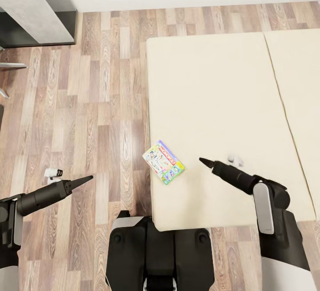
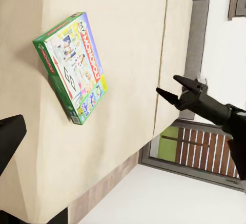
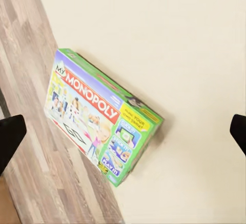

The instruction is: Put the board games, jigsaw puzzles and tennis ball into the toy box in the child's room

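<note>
We're at the bed [image 1: 222, 104], on the pickup step for 1 board game [image 1: 163, 162]: the white-and-green box lies flat at the mattress's floor-side edge, its corner overhanging slightly, near the bed's near corner. Right gripper [image 1: 205, 162] hovers beside it over the mattress; in the right wrist view its fingers stand wide apart, holding nothing. Left gripper [image 1: 87, 178] hangs over the floor [image 1: 89, 104], empty; can't tell its opening. Next, we reckon: bring the right fingers astride the box & close.
</note>
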